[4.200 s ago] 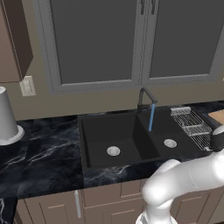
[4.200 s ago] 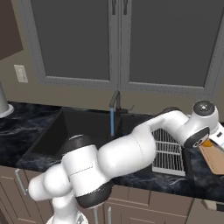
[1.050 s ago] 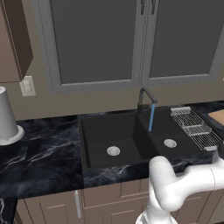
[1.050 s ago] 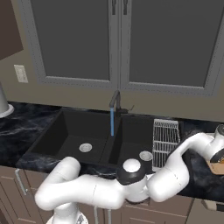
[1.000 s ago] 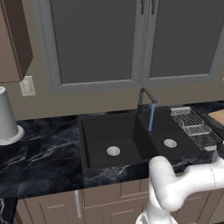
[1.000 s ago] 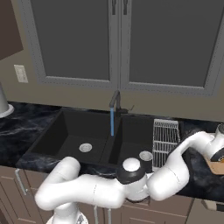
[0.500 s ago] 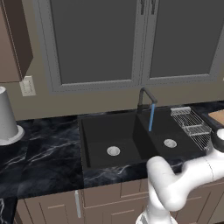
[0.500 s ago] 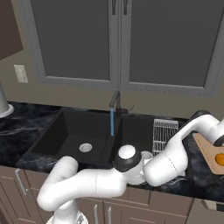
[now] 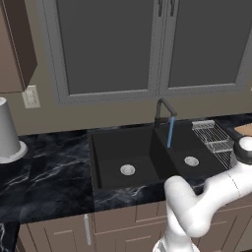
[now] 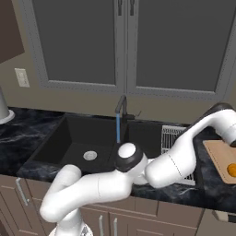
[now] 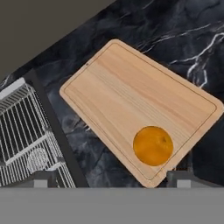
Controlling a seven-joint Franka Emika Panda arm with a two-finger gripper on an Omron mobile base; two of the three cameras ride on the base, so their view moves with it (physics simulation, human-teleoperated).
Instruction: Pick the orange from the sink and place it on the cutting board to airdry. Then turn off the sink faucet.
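Observation:
The orange (image 11: 153,145) rests free on the light wooden cutting board (image 11: 131,100), near its corner; the same orange (image 10: 233,169) shows on the board (image 10: 217,154) at the right edge of the right base view. My gripper (image 11: 111,180) hovers above the board, open, its fingertips (image 11: 41,181) spread wide with nothing between them. The black double-basin sink (image 9: 106,147) holds no fruit. Blue water runs from the dark sink faucet (image 9: 165,106) into the right basin; the faucet (image 10: 120,105) also stands behind my arm.
A silver wire dish rack (image 9: 215,140) lies between the sink and the board, also seen as the rack (image 11: 26,140). A white cylinder (image 9: 7,133) stands on the black marble counter (image 9: 44,172) far left. A grey-framed window is above.
The gripper has let go of the orange and lifted away from the board; the orange stays there. The arm is still stretched out over the sink. Water keeps running.

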